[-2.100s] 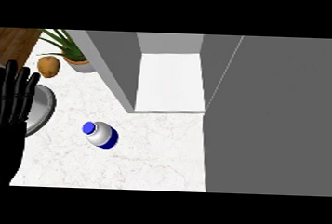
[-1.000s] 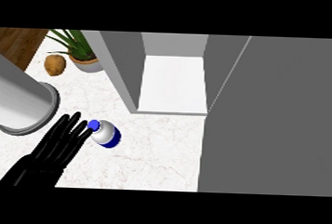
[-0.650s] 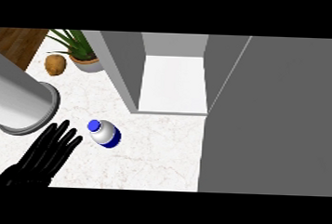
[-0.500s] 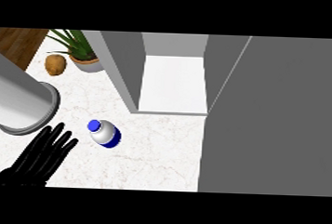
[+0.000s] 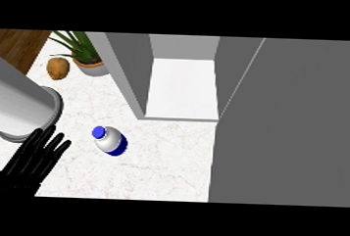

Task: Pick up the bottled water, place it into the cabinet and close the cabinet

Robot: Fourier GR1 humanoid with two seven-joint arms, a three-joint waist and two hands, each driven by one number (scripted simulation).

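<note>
So the left hand [image 5: 33, 159], fingers straight and slightly spread, has slid back toward the lower left of the frame, away from the bottled water [image 5: 110, 140] standing left of center below the open cabinet [image 5: 183, 88], so no grab yet.

We look down on a home kitchen: a white marble table [image 5: 162, 163] carries a potted green plant [image 5: 82, 50] and a small brown object [image 5: 58, 68] beside it, a grey cabinet [image 5: 183, 76] stands open with a white shelf inside, and wooden flooring [image 5: 17, 43] shows at upper left.
</note>
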